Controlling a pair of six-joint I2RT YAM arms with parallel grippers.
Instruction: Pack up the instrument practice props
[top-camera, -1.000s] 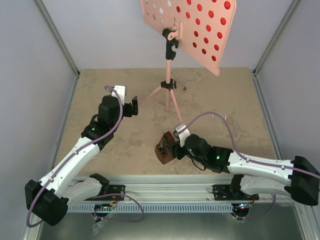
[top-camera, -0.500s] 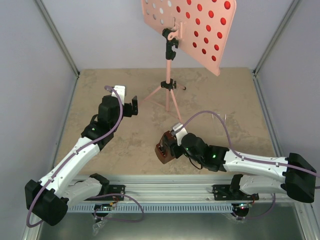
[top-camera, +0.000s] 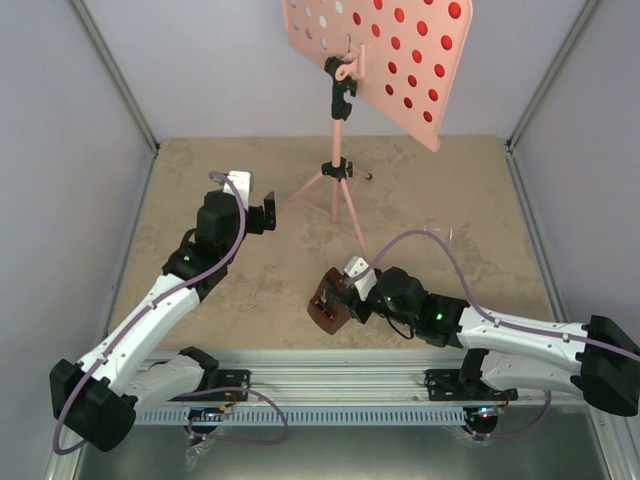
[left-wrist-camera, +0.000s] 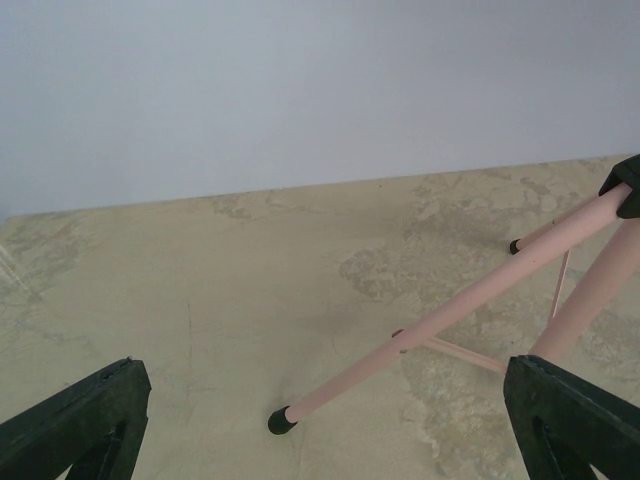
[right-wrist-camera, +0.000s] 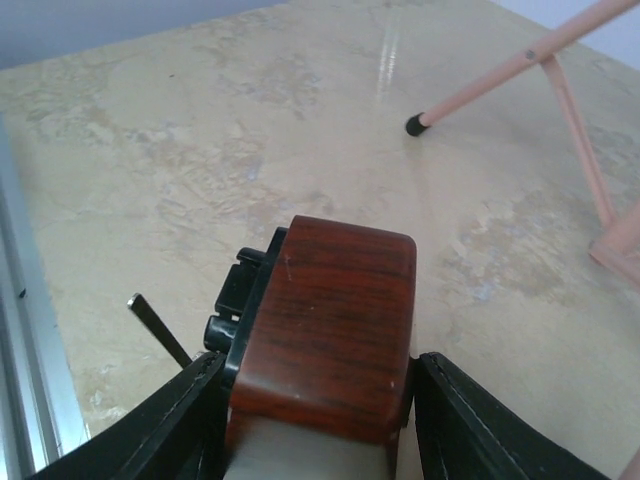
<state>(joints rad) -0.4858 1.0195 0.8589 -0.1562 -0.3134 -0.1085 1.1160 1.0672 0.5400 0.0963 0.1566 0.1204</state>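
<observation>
the tabletop (top-camera: 200, 170) carries the stand (top-camera: 341, 130), its desk cut off above; the left tool (left-wrist-camera: 325, 420) waits wide and empty near one leg; the right tool (right-wrist-camera: 315, 430), closed on the metronome (right-wrist-camera: 325, 320), has drawn it slightly toward the near edge, so packing seems begun; red sheet (top-camera: 398, 16) and white sheet (top-camera: 338, 7) show only through desk holes

music stand (top-camera: 339, 135): upright on its tripod
metronome (top-camera: 325, 312): in front of the music stand, tilted
right gripper (top-camera: 338, 300): clamped around the metronome
left gripper (top-camera: 272, 215): left of the music stand's legs
</observation>
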